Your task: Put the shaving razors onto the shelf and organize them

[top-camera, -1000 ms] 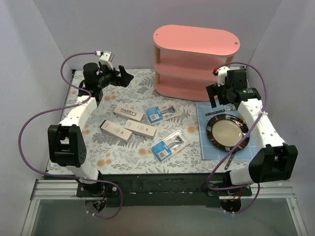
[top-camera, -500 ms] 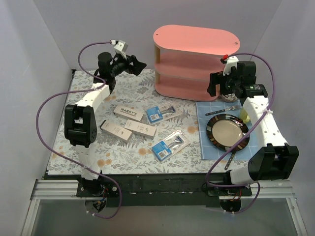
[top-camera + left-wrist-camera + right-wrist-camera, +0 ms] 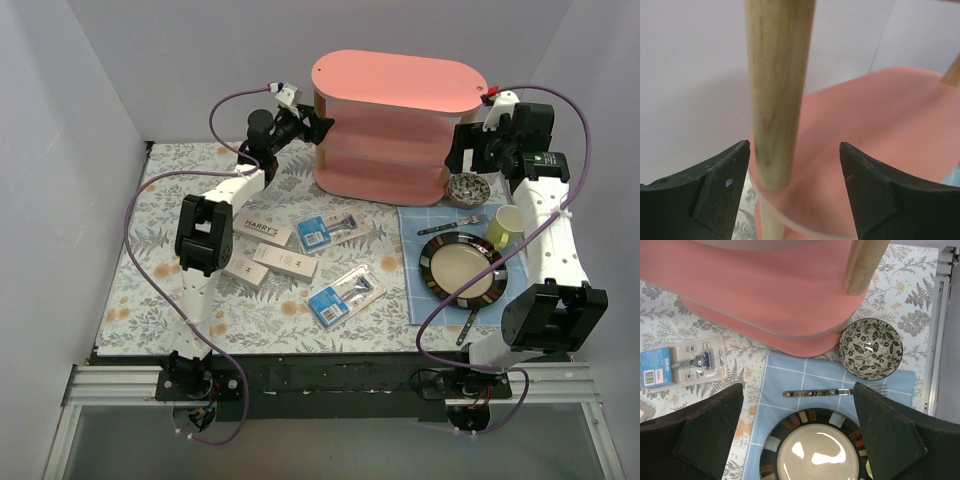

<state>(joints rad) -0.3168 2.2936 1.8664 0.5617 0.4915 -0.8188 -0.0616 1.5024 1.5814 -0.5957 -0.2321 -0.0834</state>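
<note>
Jaws gape empty on left gripper (image 3: 794, 167) and right gripper (image 3: 799, 402) at the far-edge pink oval shelf (image 3: 400, 80); slim white razor boxes (image 3: 283, 260) lie nearward, leftward.

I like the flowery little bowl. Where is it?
In the top view, the bowl sits at the right, beside the shelf base and behind the fork.

Razors (image 3: 285, 262) before shelf (image 3: 400, 85), plate (image 3: 462, 268) rightward
</note>
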